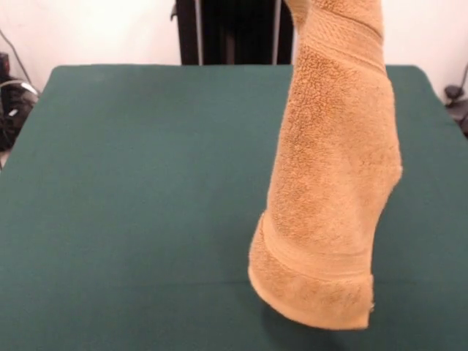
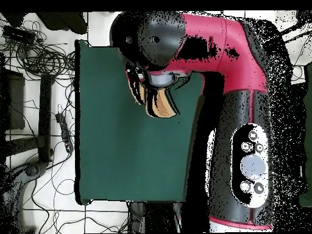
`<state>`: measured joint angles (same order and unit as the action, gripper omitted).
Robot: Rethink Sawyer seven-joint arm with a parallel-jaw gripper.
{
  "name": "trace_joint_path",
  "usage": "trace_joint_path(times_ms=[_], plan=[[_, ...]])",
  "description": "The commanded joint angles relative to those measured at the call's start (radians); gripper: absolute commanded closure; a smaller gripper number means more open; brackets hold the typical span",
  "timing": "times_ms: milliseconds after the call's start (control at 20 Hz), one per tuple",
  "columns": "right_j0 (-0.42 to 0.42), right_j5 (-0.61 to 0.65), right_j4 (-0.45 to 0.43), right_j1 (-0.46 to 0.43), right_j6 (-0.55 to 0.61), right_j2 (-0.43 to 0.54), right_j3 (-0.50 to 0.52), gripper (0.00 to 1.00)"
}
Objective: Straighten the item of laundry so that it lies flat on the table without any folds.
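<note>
The towel (image 1: 333, 175) hangs straight down from somewhere above the front view, long axis upright, its bottom hem just over the green table (image 1: 131, 197), while my closed gripper holds its top, as the overhead view shows.

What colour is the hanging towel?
Orange-tan, with a paler woven band; the towel shows best in the front view.

Even, soft light falls across the surface (image 1: 131, 190); a faint shadow lies beneath the towel (image 1: 333, 183), no glare.
</note>
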<state>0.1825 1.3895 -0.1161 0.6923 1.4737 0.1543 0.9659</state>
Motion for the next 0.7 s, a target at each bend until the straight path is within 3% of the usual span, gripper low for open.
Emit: trace_joint_path(times_ms=[50, 400, 700], plan=[[-0.029, -0.057, 0.053, -0.009, 0.21, 0.009, 0.197, 1.0], [-0.063, -0.097, 0.035, 0.043, 0.221, -0.046, 0.306, 1.0], [-0.09, -0.133, 0.027, 0.199, 0.24, -0.162, 0.531, 1.0]])
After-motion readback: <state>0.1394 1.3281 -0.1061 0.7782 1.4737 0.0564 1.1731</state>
